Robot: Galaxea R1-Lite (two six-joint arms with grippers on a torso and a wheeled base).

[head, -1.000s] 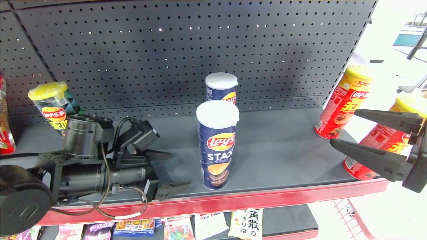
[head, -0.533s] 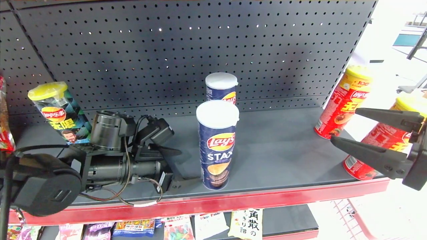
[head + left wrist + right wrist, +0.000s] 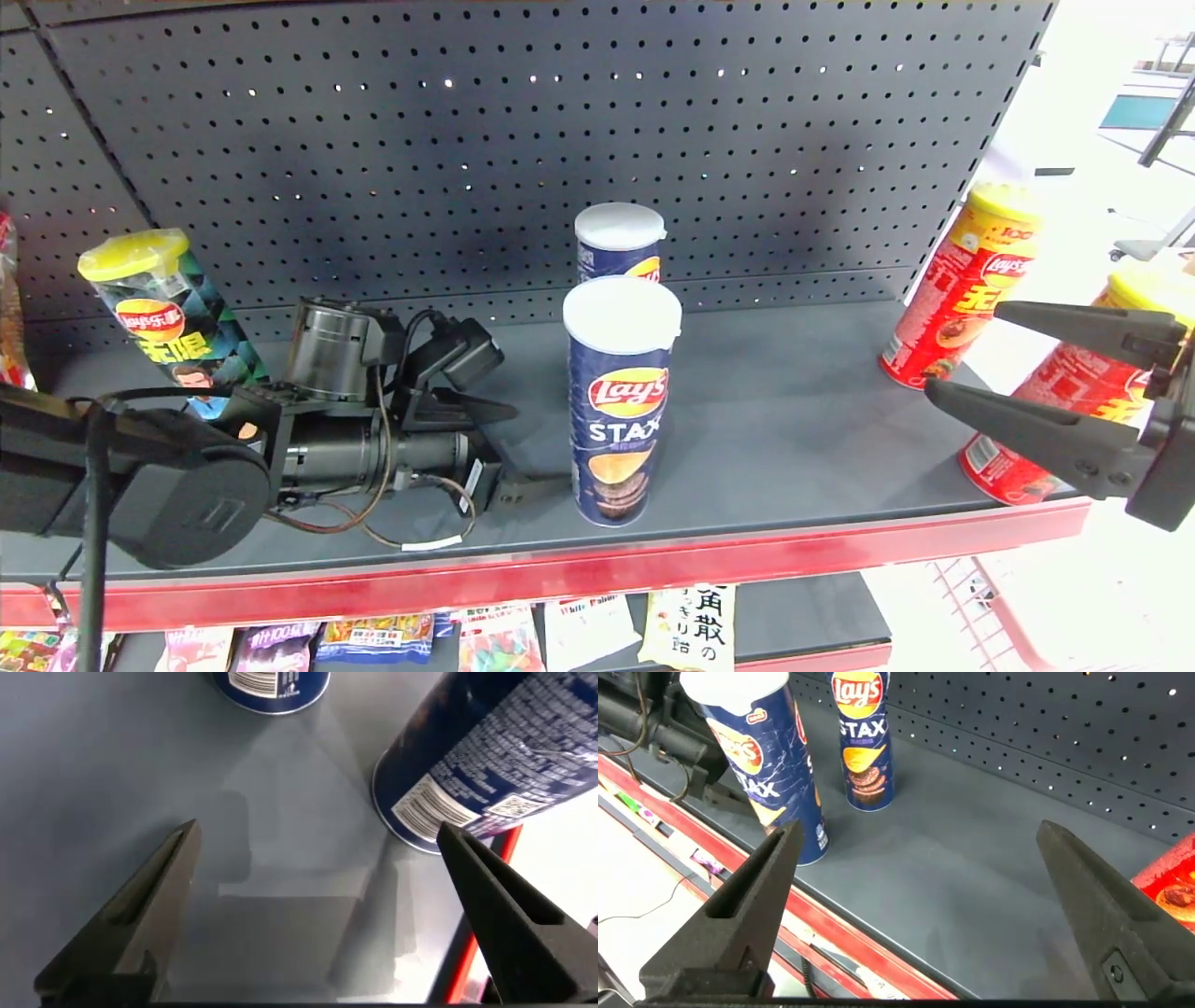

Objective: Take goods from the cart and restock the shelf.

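Since a second ago the left arm has slid along the shelf (image 3: 794,420) toward the front can (image 3: 621,401), and that can now stands slightly farther right and a little deeper in. The right arm has not moved.

The left gripper (image 3: 540,446) lies low over the shelf floor with its jaws spread wide and nothing between them. Its outer fingertip (image 3: 448,840) is at the foot of the front can (image 3: 476,765), touching it or just beside it; I cannot tell which. That can stands upright just ahead of the gripper, near the shelf's red lip, and blocks the way forward. Past it, beyond the inner jaw, the back can (image 3: 619,243) stands upright against the pegboard (image 3: 467,140). Behind the left wrist a green can (image 3: 168,317) leans at the back.

Well apart, facing the left one, the right gripper (image 3: 962,353) hangs off the shelf's end, spread and empty. A red can (image 3: 962,289) and a second red can (image 3: 1083,392) stand right behind it. Packets (image 3: 691,625) lie on the shelf below.
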